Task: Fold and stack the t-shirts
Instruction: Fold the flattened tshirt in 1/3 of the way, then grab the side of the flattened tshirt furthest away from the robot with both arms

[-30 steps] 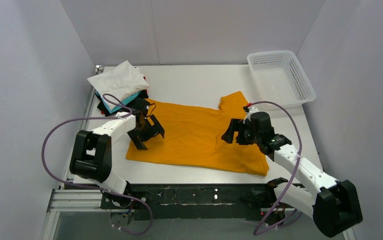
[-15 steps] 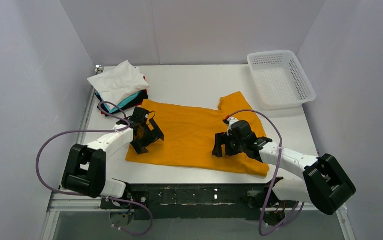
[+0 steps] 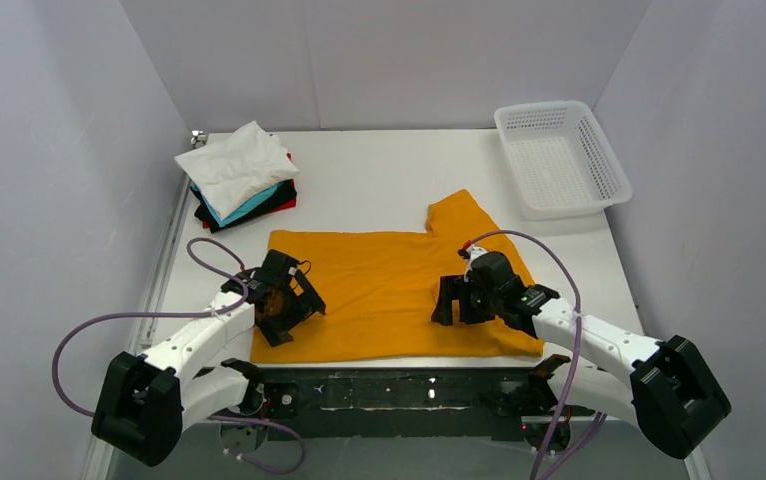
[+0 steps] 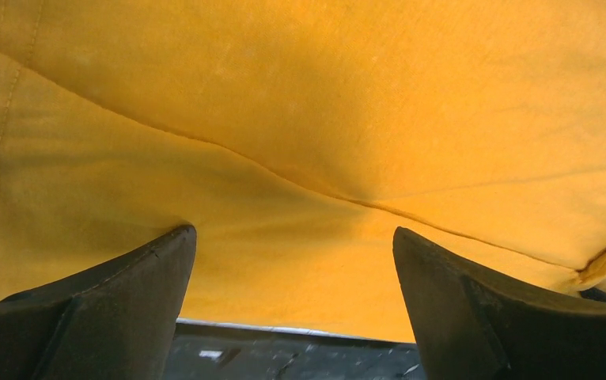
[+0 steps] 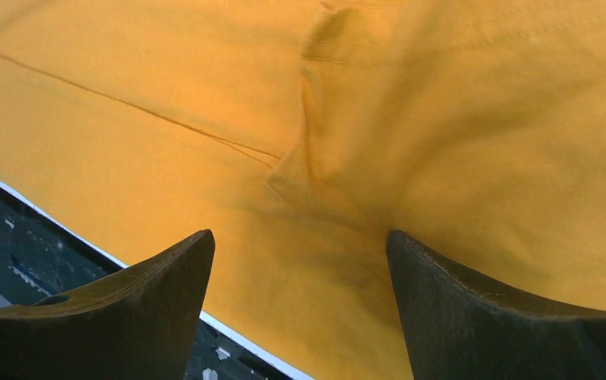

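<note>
The orange-yellow t-shirt lies spread flat at the table's near edge, one sleeve pointing to the far side. My left gripper is open over its left part. My right gripper is open over its right part. In the left wrist view the gripper has its fingers spread with only orange cloth between them. The right wrist view shows the same for the right gripper over creased cloth. A stack of folded shirts, white on top of teal, black and red, sits at the far left.
A white plastic mesh basket stands at the far right corner. The dark metal frame of the table's front edge runs just under the shirt's hem and shows in both wrist views. Grey walls close in both sides.
Both grippers have moved back toward the near edge, and the orange shirt has slid with them. It now lies flatter and squarer along the front edge.
</note>
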`<action>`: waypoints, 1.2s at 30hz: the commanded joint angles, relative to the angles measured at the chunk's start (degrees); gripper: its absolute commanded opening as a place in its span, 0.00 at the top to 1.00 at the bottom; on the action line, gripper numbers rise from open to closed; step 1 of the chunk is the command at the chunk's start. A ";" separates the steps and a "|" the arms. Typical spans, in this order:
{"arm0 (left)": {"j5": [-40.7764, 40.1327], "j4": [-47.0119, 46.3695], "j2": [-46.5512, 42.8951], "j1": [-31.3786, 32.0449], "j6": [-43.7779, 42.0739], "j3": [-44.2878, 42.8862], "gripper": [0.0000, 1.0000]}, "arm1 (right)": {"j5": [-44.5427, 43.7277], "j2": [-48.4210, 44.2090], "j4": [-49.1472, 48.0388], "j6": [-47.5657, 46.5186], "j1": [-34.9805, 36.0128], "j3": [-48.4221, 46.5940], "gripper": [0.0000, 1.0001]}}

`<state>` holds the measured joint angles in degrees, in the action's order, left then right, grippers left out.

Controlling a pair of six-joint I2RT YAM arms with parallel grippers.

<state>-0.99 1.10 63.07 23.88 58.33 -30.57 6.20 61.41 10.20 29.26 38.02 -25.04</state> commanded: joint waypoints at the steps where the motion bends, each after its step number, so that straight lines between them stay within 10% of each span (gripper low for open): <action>1: -0.56 25.04 -1.22 0.72 1.77 4.69 0.02 | -2.00 -2.42 7.98 1.00 0.39 -2.75 0.11; 13: -8.11 29.50 13.23 -8.01 -9.12 -25.01 0.02 | -16.11 1.21 4.73 2.88 -4.82 -21.42 0.02; 20: -10.03 26.20 26.38 -17.87 -12.83 -35.57 0.02 | -0.83 17.93 6.46 0.64 -17.24 -37.90 0.07; 36: -21.72 24.64 49.62 -22.94 -14.78 -53.92 0.07 | -4.69 34.90 3.23 -9.04 -18.94 -49.81 0.08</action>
<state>-17.12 15.38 110.06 1.30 42.83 -80.51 2.11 94.89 16.14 22.09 19.53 -71.59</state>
